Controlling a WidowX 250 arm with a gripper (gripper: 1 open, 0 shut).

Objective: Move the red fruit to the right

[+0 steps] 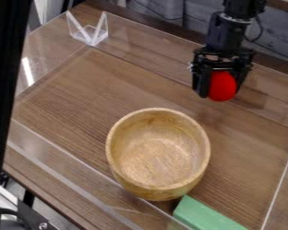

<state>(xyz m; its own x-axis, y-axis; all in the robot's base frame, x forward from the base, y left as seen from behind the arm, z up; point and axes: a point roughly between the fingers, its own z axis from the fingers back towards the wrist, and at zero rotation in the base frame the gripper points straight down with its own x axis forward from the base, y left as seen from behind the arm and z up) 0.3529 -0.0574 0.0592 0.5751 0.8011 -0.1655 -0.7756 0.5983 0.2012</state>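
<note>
The red fruit [221,87] is a small bright red rounded toy held in my gripper above the wooden table top at the upper right. My gripper [221,81] comes down on it steeply from above, its black fingers [198,79] closed on the fruit. The jaws look pressed on the fruit rather than open around it. The fruit's top is hidden by the gripper body, and it does not rest on the table.
A large wooden bowl [158,153] stands in the front middle of the table. A flat green block [212,217] lies at the front edge, right of the bowl. A clear plastic stand [89,29] is at the back left. Transparent walls [276,193] border the table.
</note>
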